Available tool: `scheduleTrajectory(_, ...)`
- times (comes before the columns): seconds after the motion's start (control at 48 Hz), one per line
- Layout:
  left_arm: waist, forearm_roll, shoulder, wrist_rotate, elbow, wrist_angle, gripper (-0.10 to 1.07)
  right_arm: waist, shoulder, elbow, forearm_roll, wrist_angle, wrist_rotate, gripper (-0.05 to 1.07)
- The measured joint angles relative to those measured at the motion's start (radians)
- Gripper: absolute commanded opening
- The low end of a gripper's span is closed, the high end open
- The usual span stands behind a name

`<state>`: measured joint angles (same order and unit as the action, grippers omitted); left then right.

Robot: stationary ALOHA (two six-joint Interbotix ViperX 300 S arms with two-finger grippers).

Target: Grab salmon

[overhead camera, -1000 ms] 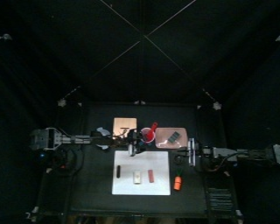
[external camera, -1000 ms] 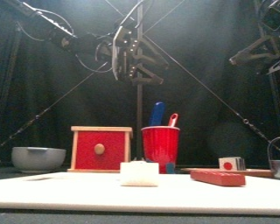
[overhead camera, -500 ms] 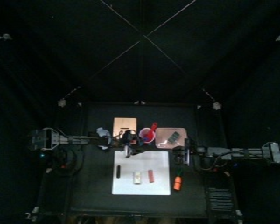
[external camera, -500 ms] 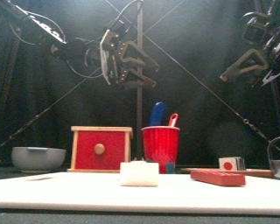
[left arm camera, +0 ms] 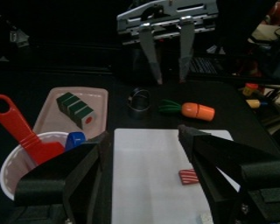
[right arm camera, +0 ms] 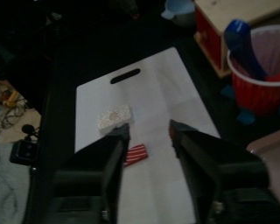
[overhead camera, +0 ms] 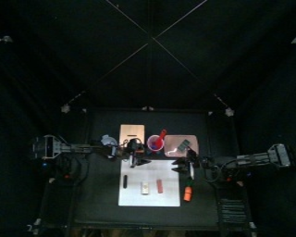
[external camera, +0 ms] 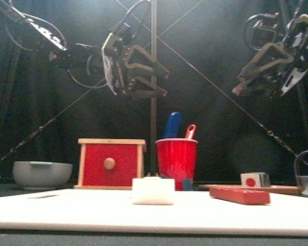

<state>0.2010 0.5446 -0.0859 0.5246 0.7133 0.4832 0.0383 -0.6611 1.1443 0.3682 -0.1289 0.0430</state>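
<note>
The carrot [overhead camera: 187, 193] is a small orange oblong on the black table, just off the right edge of the white mat [overhead camera: 151, 172]. It also shows in the left wrist view [left arm camera: 199, 110], beyond the mat. My right gripper [overhead camera: 188, 168] is open and empty, held high over the mat's right edge, behind the carrot. My left gripper [overhead camera: 132, 159] is open and empty above the mat's back left. In the front view both grippers, left [external camera: 131, 67] and right [external camera: 279, 58], hang well above the table. The carrot does not show in the front or right wrist views.
A pale whitish piece [right arm camera: 113, 115] and a darker red-brown piece [right arm camera: 136, 156] lie on the mat. Behind the mat stand a red cup [overhead camera: 155, 142] with utensils, a red box [external camera: 111, 161] and a tray [left arm camera: 73, 90] holding a green piece. A grey bowl [external camera: 41, 173] stands at the left.
My right gripper has moved left and toward the table's front, over the mat's right edge. My left gripper has shifted slightly to the left. Nothing on the table has moved.
</note>
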Motion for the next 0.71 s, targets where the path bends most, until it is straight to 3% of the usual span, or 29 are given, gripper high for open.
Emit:
scheduleTrajectory(0.125,0.0,-0.002,0.0,0.0,0.005,0.0,0.97,0.025,0.026,-0.014,0.097,0.031,0.014,1.05)
scheduleTrajectory(0.312,0.0,-0.002,0.0,0.0,0.018,0.002,0.97,0.071,0.087,-0.061,0.189,0.083,0.015,1.04)
scheduleTrajectory(0.708,-0.003,-0.014,0.0,0.002,0.046,0.002,0.97,0.075,0.314,-0.232,0.29,0.252,0.087,1.04)
